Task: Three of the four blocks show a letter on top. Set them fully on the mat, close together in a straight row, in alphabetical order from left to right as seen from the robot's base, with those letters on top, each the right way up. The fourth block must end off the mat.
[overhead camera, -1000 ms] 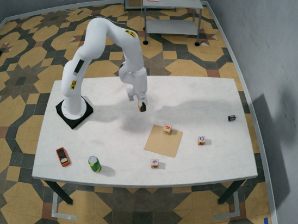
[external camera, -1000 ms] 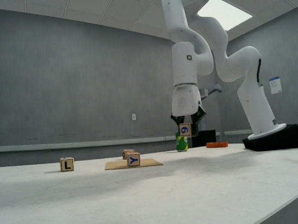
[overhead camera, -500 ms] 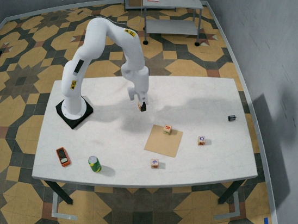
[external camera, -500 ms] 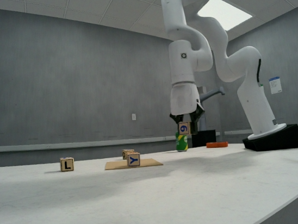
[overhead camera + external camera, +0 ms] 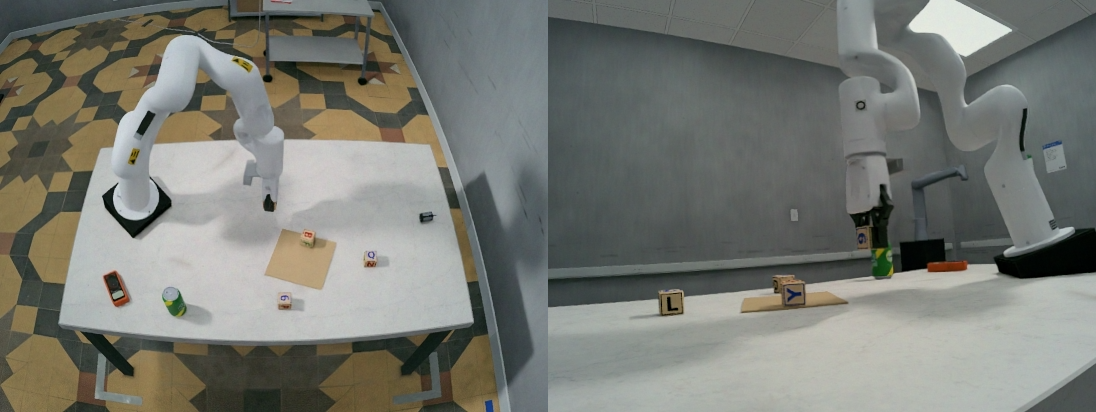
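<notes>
My gripper (image 5: pixel 269 202) is shut on a wooden block (image 5: pixel 864 237) and holds it above the table, up-left of the tan mat (image 5: pixel 301 258). The held block shows a blue character on one side; its top is hidden by the fingers. A block with a red letter on top (image 5: pixel 308 238) sits on the mat at the middle of its far edge; in the exterior view its side shows a Y (image 5: pixel 793 293). A block with Q on top (image 5: pixel 370 258) lies off the mat to the right. A block with a 9-like mark on top (image 5: pixel 284 300) lies off the mat, in front of it.
A green can (image 5: pixel 174 301) and an orange handheld device (image 5: pixel 116 288) stand near the table's front left. A small black part (image 5: pixel 426 216) lies at the far right. The robot base (image 5: pixel 136 202) is at the left.
</notes>
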Available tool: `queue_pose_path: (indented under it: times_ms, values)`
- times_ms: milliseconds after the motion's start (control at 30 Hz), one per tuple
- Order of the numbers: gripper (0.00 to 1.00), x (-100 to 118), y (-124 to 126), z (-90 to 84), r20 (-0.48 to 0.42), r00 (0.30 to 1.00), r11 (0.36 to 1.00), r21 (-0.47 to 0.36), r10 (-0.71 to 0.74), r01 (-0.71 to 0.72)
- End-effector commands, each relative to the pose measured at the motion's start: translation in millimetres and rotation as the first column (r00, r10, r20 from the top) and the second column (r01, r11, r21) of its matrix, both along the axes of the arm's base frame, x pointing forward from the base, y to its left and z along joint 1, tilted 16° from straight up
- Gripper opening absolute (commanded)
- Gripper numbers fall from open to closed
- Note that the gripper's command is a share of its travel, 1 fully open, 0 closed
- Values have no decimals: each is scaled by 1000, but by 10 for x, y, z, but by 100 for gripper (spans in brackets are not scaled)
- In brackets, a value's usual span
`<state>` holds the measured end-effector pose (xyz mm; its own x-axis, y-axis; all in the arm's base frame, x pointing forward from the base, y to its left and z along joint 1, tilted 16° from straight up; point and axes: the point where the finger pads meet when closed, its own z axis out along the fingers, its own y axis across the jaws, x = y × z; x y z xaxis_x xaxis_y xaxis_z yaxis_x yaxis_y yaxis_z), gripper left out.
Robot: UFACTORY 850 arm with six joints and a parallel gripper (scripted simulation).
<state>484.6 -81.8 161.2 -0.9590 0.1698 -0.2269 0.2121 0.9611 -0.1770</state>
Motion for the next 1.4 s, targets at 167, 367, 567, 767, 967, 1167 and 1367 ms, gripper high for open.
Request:
queue_pose_path:
  times_ms: [167,367,567,767,967,1167,1367]
  values:
    - [44,166,-214,83,52,967,967,47,-251,248]
    - [44,254,-345,131,75,916,918,84,-393,387]
    - [44,332,-472,177,92,849,852,122,-520,509]
    - [44,407,-602,223,103,765,769,162,-636,618]
    - [44,481,-739,272,107,659,665,206,-745,718]
    - [44,545,-867,317,105,550,557,247,-829,793]
    - [44,611,-1008,367,96,419,428,291,-903,856]
